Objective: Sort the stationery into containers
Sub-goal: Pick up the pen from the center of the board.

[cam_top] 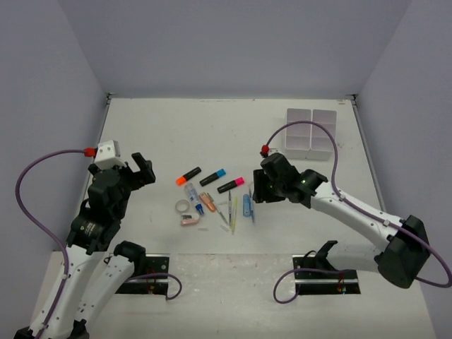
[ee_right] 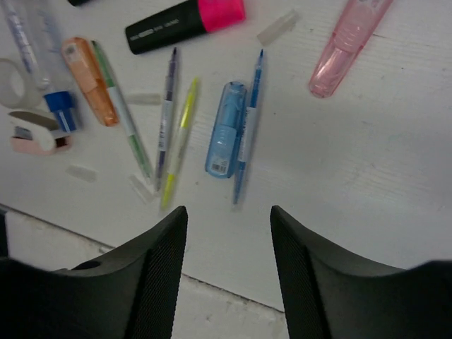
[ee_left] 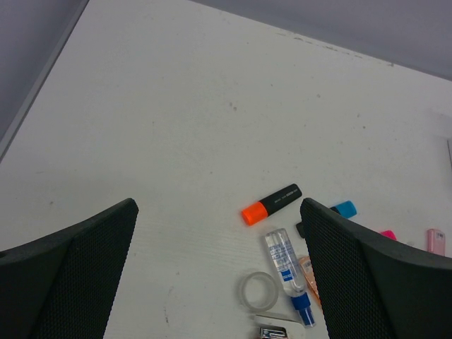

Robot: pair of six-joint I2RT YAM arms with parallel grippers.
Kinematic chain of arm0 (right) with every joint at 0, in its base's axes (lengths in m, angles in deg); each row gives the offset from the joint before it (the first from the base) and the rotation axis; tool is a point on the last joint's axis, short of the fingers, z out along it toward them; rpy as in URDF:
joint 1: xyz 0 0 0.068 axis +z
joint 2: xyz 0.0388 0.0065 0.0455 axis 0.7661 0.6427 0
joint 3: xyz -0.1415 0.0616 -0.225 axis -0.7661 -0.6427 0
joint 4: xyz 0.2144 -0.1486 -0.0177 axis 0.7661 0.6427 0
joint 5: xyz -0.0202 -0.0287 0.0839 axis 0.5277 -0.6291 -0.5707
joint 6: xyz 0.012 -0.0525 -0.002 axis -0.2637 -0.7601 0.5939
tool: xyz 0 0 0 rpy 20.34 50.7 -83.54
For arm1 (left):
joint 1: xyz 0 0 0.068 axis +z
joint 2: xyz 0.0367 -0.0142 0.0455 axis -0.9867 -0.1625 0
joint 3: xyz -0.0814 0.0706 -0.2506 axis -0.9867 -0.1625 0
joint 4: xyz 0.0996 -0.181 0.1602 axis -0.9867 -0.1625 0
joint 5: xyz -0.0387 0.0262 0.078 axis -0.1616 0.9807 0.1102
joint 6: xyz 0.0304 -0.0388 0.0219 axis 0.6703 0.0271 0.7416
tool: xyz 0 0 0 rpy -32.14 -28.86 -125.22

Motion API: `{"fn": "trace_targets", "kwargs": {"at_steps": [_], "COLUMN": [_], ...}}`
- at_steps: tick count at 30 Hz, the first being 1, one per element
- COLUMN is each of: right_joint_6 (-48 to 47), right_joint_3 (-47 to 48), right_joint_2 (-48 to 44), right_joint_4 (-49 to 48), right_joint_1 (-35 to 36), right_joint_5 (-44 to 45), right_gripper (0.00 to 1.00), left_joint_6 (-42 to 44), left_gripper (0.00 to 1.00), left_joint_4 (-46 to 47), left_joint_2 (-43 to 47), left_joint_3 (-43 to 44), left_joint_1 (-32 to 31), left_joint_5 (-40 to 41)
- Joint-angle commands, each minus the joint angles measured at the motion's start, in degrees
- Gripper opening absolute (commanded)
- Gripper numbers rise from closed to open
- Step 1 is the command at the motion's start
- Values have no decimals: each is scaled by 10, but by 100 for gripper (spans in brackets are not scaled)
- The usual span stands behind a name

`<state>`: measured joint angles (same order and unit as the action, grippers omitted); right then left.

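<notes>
**Kid:** Two tools! What is the right tool (ee_right: 227,212) doing?

**Friend:** Its two fingers sit about half way apart. Nothing is between them, so it holds nothing. It hangs low over the counter (cam_top: 176,127).

**Kid:** What is closest to it?

**Friend:** A blue piece (ee_right: 226,128) and a blue pen (ee_right: 248,127) lie side by side, touching, just ahead of its fingers. Next to them lie a yellow pen (ee_right: 180,141), a purple pen (ee_right: 167,113) and a green pen (ee_right: 127,120), all close together.

**Kid:** And a bit further out?

**Friend:** A pink highlighter (ee_right: 185,25) lies past the pens, with its pink cap toward a pink piece (ee_right: 347,46). The pink piece lies alone on the other side of the blue pen. A copper piece (ee_right: 88,90) lies beside the green pen.

**Kid:** How about the left tool (ee_left: 217,203)?

**Friend:** Its fingers are spread very wide. It holds nothing too. It hangs over the counter, to the left of the pile.

**Kid:** What lies near it?

**Friend:** An orange highlighter (ee_left: 270,203), then a tape roll (ee_left: 257,292) lying flat, just beside a clear tube (ee_left: 286,272) with a blue cap. A blue highlighter (ee_left: 344,209) peeks out behind one finger.

**Kid:** Where is the white box (cam_top: 311,134)?

**Friend:** It sits far back on the right of the counter, well apart from the pile. Every one of those small things lies on the counter, between the two tools.
</notes>
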<state>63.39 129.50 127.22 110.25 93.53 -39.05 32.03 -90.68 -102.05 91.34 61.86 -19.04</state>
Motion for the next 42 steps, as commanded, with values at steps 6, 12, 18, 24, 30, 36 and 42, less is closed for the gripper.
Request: {"fn": "trace_targets", "kwargs": {"at_steps": [6, 12, 18, 24, 30, 36, 42], "right_joint_6": [26, 26, 25, 26, 28, 30, 49], "right_joint_3": [12, 12, 15, 17, 17, 17, 3], "right_joint_2": [97, 158, 191, 220, 246, 266, 280], "right_joint_4": [-30, -64, -83, -95, -109, -114, -112], "right_joint_1": [21, 21, 22, 21, 22, 21, 21], "right_joint_5": [74, 59, 59, 58, 53, 54, 65], "right_gripper": [33, 29, 29, 28, 27, 25, 14], "left_joint_6": [2, 2, 3, 2, 2, 2, 2], "left_gripper": [100, 100, 100, 100, 100, 100, 100], "left_joint_4": [6, 7, 9, 8, 7, 6, 6], "left_joint_2": [7, 6, 5, 4, 5, 2, -9], "left_joint_3": [-7, -8, -9, -9, -9, -8, -4], "left_joint_1": [0, 0, 0, 0, 0, 0, -1], "left_joint_5": [-18, -22, -25, -23, -21, -20, -25]}}
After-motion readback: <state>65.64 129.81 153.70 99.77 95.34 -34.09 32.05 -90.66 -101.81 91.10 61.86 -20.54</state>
